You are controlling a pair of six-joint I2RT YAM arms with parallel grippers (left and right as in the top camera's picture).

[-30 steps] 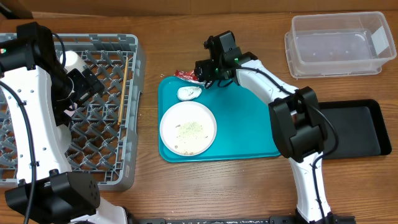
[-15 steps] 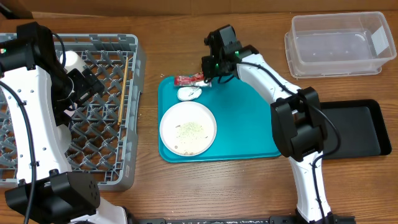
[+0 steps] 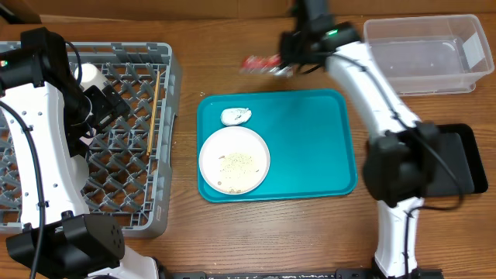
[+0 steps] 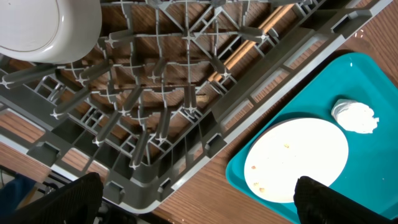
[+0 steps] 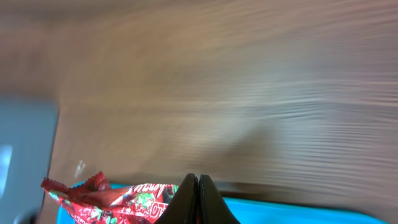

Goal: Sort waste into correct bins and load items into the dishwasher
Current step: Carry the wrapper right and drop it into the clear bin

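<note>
Spanning whole overhead frame, brown wood tabletop (image 3: pixel 232 46) carried everything. Red wrapper (image 3: pixel 260 63) hung upper centre, motion-blurred, pinched in closed right fingers (image 5: pixel 190 198), beyond teal tray's (image 3: pixel 310 147) upper edge. Left fingers (image 4: pixel 68 199) stood wide apart, empty, over grey rack (image 3: pixel 132 70); tips cut off at frame bottom.

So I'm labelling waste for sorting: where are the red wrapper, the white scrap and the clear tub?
red wrapper (image 3: pixel 260 63), overhead view, its blurred middle.
crumpled white scrap (image 3: pixel 235 116), overhead view, its middle.
clear tub (image 3: pixel 415 81), overhead view, near wall.
</note>
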